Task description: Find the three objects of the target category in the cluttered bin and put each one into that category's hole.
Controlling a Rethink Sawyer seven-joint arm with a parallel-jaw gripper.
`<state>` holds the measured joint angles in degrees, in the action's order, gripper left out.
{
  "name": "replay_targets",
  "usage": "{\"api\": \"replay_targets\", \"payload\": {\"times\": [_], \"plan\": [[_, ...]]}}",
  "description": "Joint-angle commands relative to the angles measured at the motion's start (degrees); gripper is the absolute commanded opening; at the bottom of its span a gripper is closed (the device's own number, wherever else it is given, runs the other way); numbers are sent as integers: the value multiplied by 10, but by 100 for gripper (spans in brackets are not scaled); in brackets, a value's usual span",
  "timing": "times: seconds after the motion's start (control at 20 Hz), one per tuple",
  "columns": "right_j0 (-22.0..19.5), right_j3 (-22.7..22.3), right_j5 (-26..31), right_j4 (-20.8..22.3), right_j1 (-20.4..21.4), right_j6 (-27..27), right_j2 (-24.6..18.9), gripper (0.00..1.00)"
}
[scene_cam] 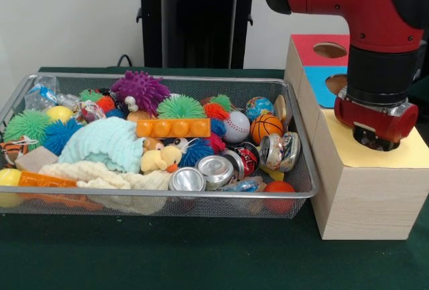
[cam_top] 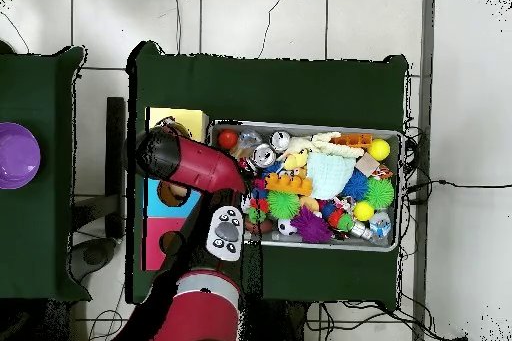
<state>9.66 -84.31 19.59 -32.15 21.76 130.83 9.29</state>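
The wire mesh bin [scene_cam: 167, 78] sits on the green table, packed with toys; in the overhead view its rim [cam_top: 400, 187] shows at the right. A wrinkly whitish bundle with coloured patches [scene_cam: 90, 110] lies at the bin's far left, with another crinkly one [scene_cam: 42, 94] in the far left corner. My gripper [scene_cam: 375, 141] is outside the bin, low over the yellow top [scene_cam: 409, 153] of the wooden box, and covers the hole there. I cannot see whether it holds anything. In the overhead view the arm [cam_top: 195, 162] hides most of the yellow top [cam_top: 178, 117].
Behind the yellow top are a blue-topped opening [scene_cam: 337, 82] and a red-topped opening [scene_cam: 330, 50]. The bin holds spiky balls [scene_cam: 141, 89], crushed cans [scene_cam: 216, 169], a mint cloth [scene_cam: 107, 144] and a small basketball [scene_cam: 266, 128]. A purple bowl [cam_top: 18, 155] sits on a side table.
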Motion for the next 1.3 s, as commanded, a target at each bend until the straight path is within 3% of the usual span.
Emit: {"api": "replay_targets", "payload": {"times": [0.05,0.35,0.65,0.95,1.3], "plan": [[25,-34,47,34,-29,66,-23,100],[57,-15,40,43,-40,78,22,100],[116,16,20,49,-66,100,105,100],[122,30,21,39,-76,97,121,100],[111,33,2,38,-89,89,108,100]]}}
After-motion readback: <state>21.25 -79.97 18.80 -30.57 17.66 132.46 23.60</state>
